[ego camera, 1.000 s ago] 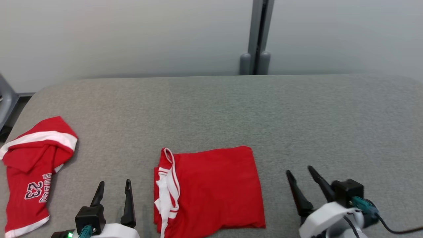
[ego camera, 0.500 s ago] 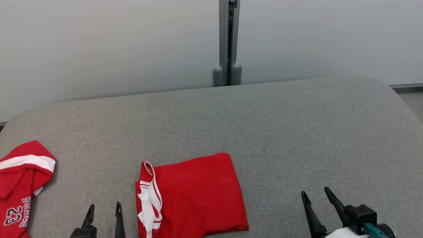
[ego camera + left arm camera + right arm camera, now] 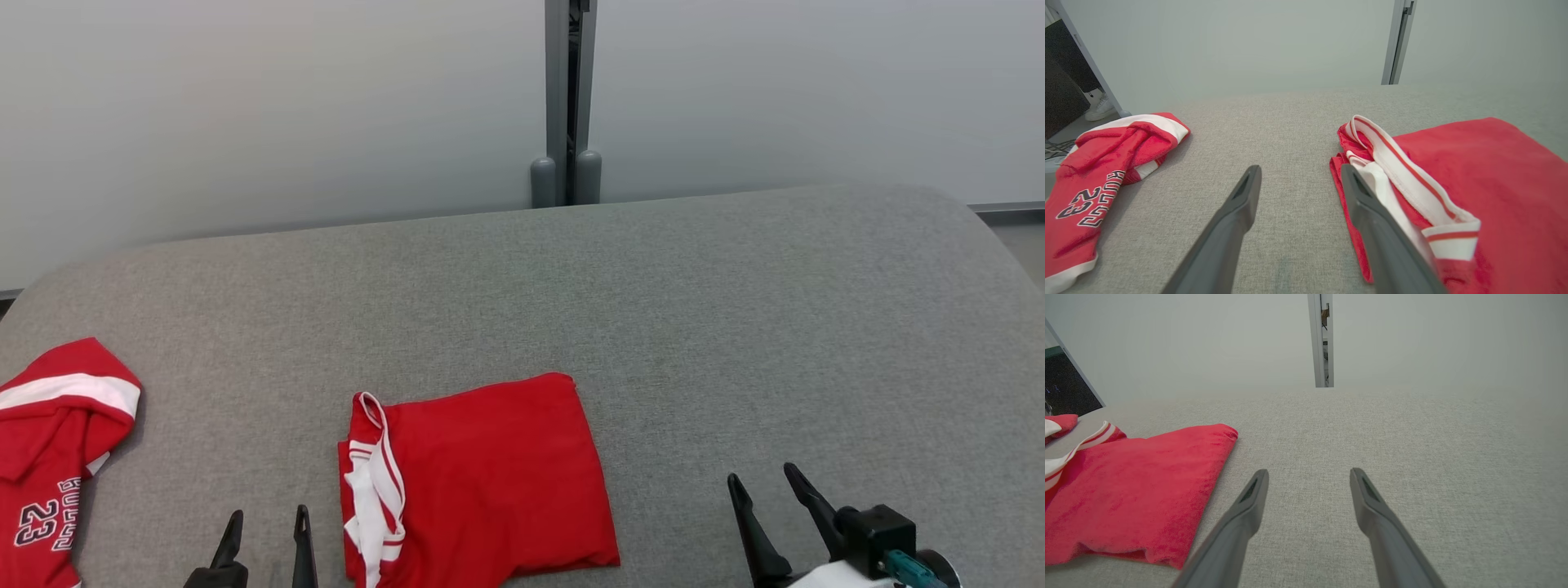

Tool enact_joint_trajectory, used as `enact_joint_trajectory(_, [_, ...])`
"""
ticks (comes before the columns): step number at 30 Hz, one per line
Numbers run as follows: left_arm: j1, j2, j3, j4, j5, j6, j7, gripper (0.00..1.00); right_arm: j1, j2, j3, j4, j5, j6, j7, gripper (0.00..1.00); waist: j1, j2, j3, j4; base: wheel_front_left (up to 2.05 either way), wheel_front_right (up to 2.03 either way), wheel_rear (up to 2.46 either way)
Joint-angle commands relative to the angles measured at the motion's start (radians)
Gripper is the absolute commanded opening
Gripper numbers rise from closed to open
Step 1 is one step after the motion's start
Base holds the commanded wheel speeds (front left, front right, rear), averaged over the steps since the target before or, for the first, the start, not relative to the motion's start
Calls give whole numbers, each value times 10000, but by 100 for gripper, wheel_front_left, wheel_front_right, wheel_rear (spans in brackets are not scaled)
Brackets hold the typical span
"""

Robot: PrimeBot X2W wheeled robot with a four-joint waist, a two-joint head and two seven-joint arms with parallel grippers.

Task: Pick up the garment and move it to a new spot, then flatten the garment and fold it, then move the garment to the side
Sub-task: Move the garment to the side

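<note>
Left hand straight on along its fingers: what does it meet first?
The left hand likely meets bare grey cushion; the striped edge of the folded garment sits close beside one finger and may brush. Depth unclear.

A grey fabric-covered surface with rounded corners stretches ahead of the fingers of the right gripper. Straight beyond them, pale grey wall panels meet at a grey metal post. Left of the left gripper, past the wall's edge, a dark gap shows floor, cables and a white shoe. Light is soft and even.
</note>
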Motion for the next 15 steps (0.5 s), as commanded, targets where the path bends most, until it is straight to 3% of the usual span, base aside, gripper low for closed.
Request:
enact_joint_trajectory(1, [-182,44,-39,60,-42,-17,-7,100,-323,-39,166,1,160,1,-42,100,0,0,158,179,0,0,0])
enact_joint_trajectory(7, [-448,44,-312,183,-209,-72,-7,100,-1157,-42,787,541,676,1,-42,100,0,0,572,740,0,0,0])
enact_joint_trajectory(15, [-997,42,-798,260,-337,-131,-7,100,-2652,-52,1407,1775,1477,1,-42,100,0,0,1436,2003,0,0,0])
